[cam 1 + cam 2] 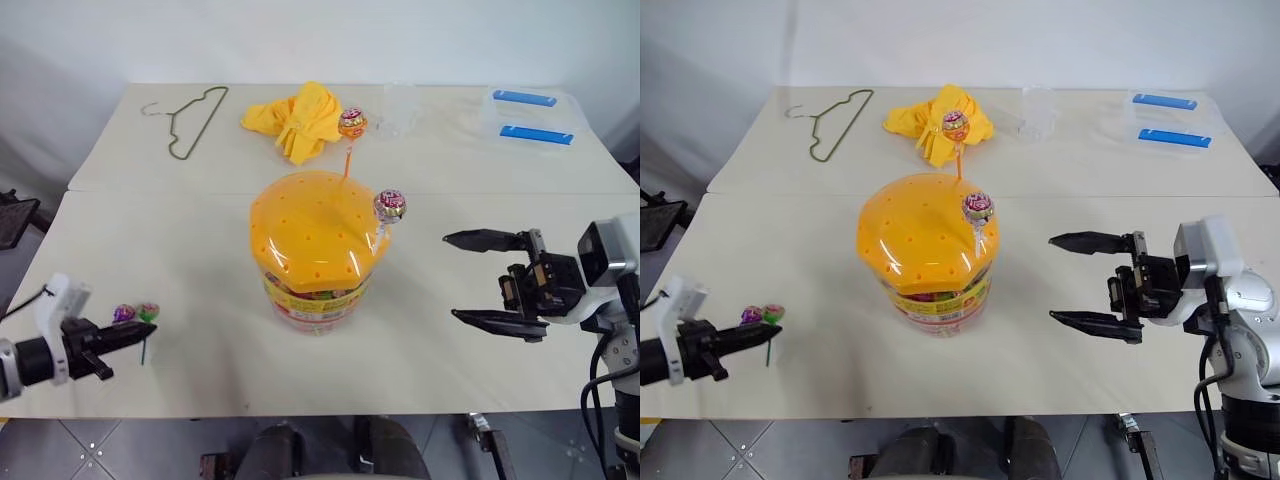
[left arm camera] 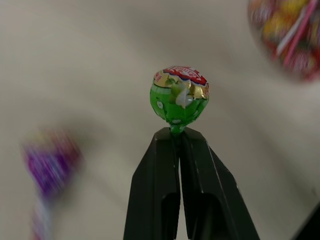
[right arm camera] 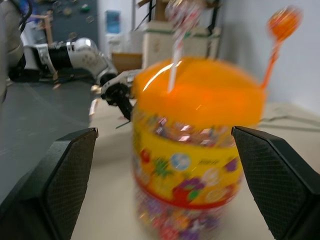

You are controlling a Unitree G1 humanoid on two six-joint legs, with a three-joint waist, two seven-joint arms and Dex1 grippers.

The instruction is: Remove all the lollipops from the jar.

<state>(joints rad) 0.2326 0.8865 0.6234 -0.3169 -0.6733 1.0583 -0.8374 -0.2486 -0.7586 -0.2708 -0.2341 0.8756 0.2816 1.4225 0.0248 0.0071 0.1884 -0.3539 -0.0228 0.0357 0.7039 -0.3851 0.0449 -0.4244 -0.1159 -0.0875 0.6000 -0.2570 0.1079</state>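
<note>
Left claw: clenched on the stick of a green lollipop, fingers pressed together just under the candy head. The claw sits low over the tabletop, near its front left corner. A purple-wrapped lollipop shows just beside the green one at the claw tip; whether it lies flat on the tabletop cannot be told.

Right claw: released, its two fingers spread wide and holding nothing. It hangs over the right side of the tabletop, pointing toward the jar and well apart from it. In the right wrist view the jar stands between the two open fingers, farther off.

Jar: upright near the middle of the tabletop, closer to the front edge than the back. Orange domed lid with small holes is in place; yellow and red label on the clear wall below. Two lollipops stand with their sticks in the lid: one with an orange wrapper on an orange stick at the back of the lid, one with a reddish and white wrapper on a white stick at the lid's right edge.

Toward the back edge: a yellow cloth, a wire hanger to its left, a small clear cup to its right, and clear boxes with blue clips near the back right corner.
</note>
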